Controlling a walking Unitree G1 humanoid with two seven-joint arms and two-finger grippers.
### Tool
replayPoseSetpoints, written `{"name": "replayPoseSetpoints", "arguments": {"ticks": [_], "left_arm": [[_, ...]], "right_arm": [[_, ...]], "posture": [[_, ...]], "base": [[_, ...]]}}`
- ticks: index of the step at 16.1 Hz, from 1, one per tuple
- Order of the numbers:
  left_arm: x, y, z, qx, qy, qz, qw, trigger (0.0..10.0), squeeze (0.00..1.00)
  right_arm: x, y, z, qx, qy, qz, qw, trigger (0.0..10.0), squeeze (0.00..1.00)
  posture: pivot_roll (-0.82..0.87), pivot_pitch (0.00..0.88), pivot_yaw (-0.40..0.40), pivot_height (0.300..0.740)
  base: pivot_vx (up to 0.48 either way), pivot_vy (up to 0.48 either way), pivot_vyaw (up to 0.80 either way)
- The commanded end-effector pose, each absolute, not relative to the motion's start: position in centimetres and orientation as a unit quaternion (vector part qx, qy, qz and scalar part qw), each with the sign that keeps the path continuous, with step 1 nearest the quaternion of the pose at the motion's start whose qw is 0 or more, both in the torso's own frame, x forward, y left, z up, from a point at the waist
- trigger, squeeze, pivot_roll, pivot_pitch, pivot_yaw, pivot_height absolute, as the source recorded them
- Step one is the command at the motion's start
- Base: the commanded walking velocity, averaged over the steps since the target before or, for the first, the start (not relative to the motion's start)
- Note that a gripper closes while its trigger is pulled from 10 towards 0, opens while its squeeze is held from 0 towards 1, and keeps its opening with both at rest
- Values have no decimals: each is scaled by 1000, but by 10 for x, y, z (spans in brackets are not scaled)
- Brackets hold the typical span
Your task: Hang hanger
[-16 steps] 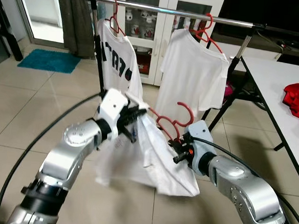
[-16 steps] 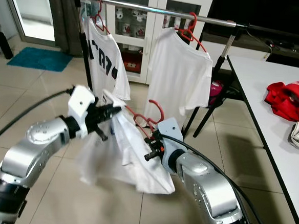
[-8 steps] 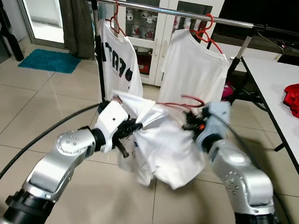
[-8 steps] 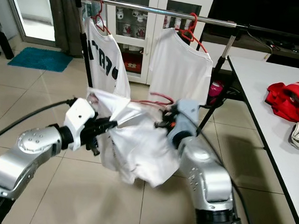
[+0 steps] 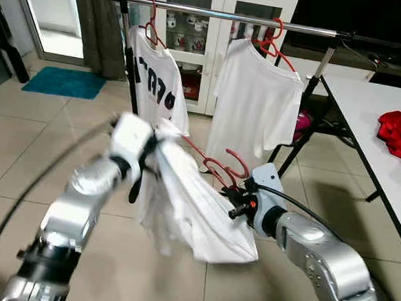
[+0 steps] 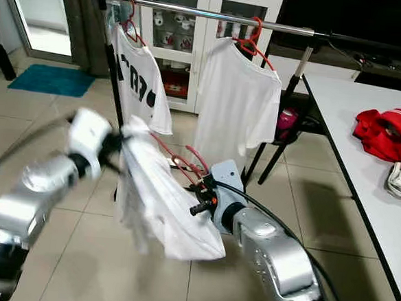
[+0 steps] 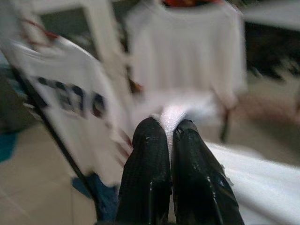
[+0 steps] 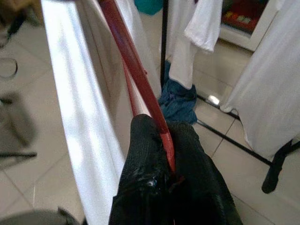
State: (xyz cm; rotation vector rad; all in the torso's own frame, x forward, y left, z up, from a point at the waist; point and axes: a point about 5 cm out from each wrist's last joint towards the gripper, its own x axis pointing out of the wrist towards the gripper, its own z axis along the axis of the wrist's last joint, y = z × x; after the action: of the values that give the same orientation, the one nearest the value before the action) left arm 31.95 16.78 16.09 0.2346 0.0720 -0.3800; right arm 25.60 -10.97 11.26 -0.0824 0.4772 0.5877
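Since the picture of half a second ago, the red hanger (image 5: 213, 166) with its white shirt (image 5: 196, 215) has been brought down from a raised, bunched position, and the left arm has been swung outward to the left, so that the cloth is now stretched between the two arms.

The hanger is held low in front of the robot, well below the rail (image 5: 265, 19), tilted, with its hook (image 5: 239, 161) pointing up just above the right gripper (image 8: 165, 140). The shirt is draped over it and falls in long folds toward the floor.

The right gripper is clenched on the thin red bar of the hanger. The left gripper (image 7: 169, 140) is closed on a fold of the white shirt.

Several things could go wrong, it is judged. The shirt could be pulled off the hanger if the two arms are moved apart, because only the cloth is held by the left gripper. The hanger could also turn in the narrow grasp, so that the hook misses the rail. On the rail, two shirts (image 5: 256, 99) are already hung, and the free space between them is small, so one of them could be pushed aside.
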Motion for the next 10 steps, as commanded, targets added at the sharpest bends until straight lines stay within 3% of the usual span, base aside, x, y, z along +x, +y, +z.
{"name": "replayPoseSetpoints", "arguments": {"ticks": [1,4,10], "left_arm": [[324,177,175,107,3,-157,982,0,0],[333,190,192,89,-27,-157,983,0,0],[337,180,196,118,-30,-232,965,0,0]], "right_arm": [[256,-116,109,-52,250,276,927,10000,0],[250,-132,99,-70,291,263,917,10000,0],[237,-136,92,-130,337,305,881,10000,0]], "posture": [[-134,0,-40,740],[-134,0,-40,740],[-133,0,-40,740]], "base": [[0,0,0],[0,0,0],[0,0,0]]}}
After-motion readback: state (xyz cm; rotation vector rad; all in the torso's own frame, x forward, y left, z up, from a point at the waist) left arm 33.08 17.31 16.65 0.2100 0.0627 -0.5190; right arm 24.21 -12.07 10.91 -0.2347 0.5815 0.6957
